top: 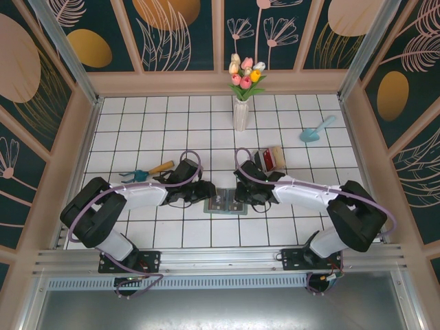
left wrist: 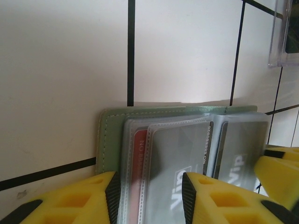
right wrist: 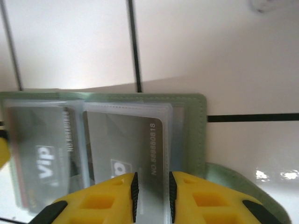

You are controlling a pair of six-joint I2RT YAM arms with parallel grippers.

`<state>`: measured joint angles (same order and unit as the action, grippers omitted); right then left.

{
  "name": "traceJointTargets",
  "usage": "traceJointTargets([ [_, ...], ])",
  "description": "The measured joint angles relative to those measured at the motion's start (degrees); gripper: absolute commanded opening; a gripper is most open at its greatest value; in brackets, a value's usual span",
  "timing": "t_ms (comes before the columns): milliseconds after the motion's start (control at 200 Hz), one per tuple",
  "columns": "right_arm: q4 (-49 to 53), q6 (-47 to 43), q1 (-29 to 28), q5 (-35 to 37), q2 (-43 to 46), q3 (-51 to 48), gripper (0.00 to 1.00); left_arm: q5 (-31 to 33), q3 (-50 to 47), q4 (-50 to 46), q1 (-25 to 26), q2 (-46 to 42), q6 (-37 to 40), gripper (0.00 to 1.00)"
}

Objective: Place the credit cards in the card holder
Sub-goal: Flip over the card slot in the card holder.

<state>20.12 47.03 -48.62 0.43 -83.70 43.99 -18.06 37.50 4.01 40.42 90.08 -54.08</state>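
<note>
Left gripper (top: 205, 193) down on left half of card holder (top: 227, 203), jaws part open, clear sleeves (left wrist: 180, 144) running between and under the yellow fingers (left wrist: 79, 200); reads as pinning the holder open and flat on the table (top: 172, 127), nothing pinched; red card (left wrist: 139, 156) already sleeved on that side, grey VIP cards (left wrist: 233, 154) just beside it; holder lying open at centre, between the two arms; right gripper (top: 242, 194) on the right half, jaws drawn close, narrow slot left, face of grey numbered card (right wrist: 135, 149) showing in the slot; likely seating that card in its sleeve, but pinching vs just pressing: cannot tell; clear box (top: 272, 159) further right, well apart, red and tan cards standing in it, so probably more to load. Hidden: near edges of sleeves and cards cut off by fingers in both wrist views; numbered card inside or on top of its sleeve unclear; card count in box unreadable from above.
</note>
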Motion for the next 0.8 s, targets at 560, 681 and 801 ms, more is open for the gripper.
traceJointTargets([
  [560, -0.4, -1.7, -3.4, -2.2, -0.7, 7.2, 0.32, 0.0, 0.0, 0.1, 0.0, 0.2, 0.0, 0.4],
  [681, -1.1, -1.9, -3.5, -3.5, -3.0, 7.3, 0.32, 0.3, 0.0, 0.1, 0.0, 0.2, -0.1, 0.39],
  [801, -1.7, -2.2, -3.5, -4.5, -5.0, 7.3, 0.34, 0.8, 0.0, 0.1, 0.0, -0.3, -0.2, 0.39],
])
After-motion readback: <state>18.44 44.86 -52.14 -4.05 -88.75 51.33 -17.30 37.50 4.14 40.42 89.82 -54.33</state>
